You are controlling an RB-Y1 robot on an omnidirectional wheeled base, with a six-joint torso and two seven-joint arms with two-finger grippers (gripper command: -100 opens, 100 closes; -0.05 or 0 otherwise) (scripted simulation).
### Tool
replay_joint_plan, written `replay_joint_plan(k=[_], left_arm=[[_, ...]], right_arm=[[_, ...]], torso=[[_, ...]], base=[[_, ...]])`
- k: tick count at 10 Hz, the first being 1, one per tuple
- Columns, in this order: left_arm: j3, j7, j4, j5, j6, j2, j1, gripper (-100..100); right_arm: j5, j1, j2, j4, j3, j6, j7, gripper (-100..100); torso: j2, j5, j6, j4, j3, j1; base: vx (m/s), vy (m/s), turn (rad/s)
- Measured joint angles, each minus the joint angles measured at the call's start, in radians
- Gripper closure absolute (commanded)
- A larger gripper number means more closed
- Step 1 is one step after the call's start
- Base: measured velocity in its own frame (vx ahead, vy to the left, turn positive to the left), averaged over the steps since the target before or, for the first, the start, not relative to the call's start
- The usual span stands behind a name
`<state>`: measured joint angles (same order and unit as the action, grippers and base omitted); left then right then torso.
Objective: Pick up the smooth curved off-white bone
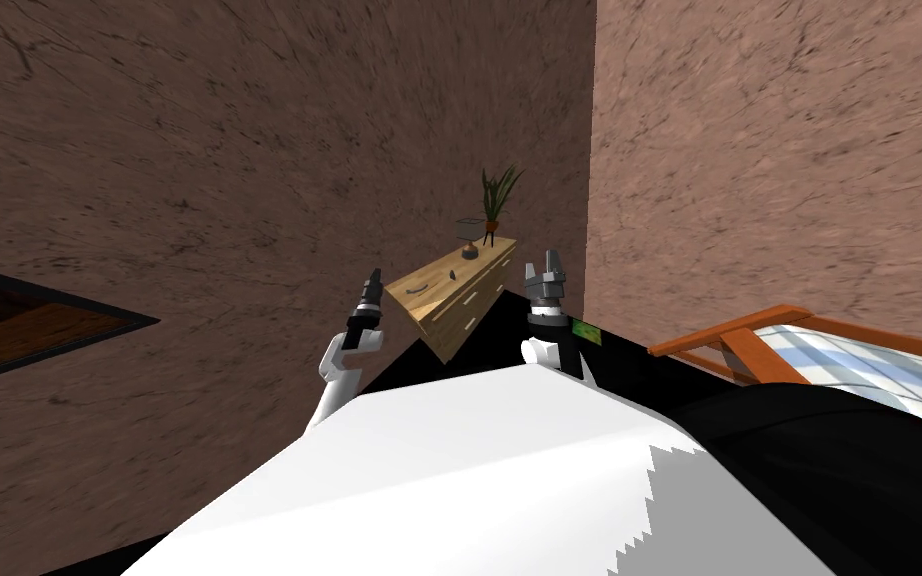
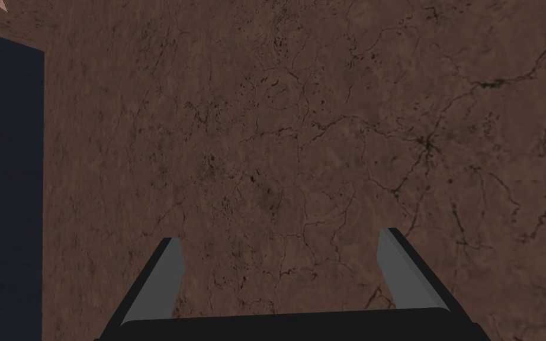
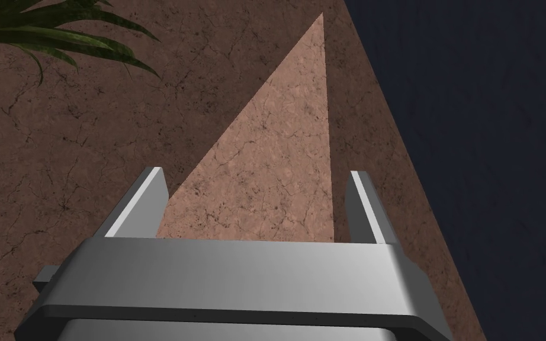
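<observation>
A small curved pale bone [image 1: 417,288] lies on top of a wooden dresser [image 1: 469,305] that stands ahead in the room's corner. My left gripper [image 1: 374,279] is raised just left of the dresser's near end, apart from the bone; its fingers [image 2: 162,278] stand open with nothing between them. My right gripper [image 1: 546,265] is raised to the right of the dresser, open and empty, its fingers [image 3: 141,204] apart against the wall.
A potted plant [image 1: 496,200] and a small lamp [image 1: 468,236] stand at the dresser's far end, with a small dark item [image 1: 452,272] mid-top. A bed with an orange-brown frame [image 1: 749,345] lies to the right. Brown walls close in behind.
</observation>
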<state>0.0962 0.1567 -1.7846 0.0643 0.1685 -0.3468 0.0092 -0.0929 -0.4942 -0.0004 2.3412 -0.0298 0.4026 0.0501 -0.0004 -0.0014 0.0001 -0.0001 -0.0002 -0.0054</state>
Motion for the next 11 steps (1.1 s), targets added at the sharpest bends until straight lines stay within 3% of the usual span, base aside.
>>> replay_joint_plan(k=[3, 11], left_arm=[[0.016, 0.032, 0.098, 0.003, -0.066, -0.025, -0.088, -100], [0.063, 0.093, 0.335, 0.005, -0.231, -0.09, -0.266, -100]], right_arm=[[0.0, 0.0, 0.0, 0.0, 0.0, 0.0, 0.0, 0], [0.0, 0.0, 0.0, 0.0, 0.0, 0.0, 0.0, 0]], torso=[[-0.001, -0.001, 0.0, 0.0, -0.001, -0.003], [-0.002, 0.0, 0.0, 0.0, -0.001, -0.002]], base=[[0.002, -0.111, 0.065], [0.001, -0.101, 0.064]])
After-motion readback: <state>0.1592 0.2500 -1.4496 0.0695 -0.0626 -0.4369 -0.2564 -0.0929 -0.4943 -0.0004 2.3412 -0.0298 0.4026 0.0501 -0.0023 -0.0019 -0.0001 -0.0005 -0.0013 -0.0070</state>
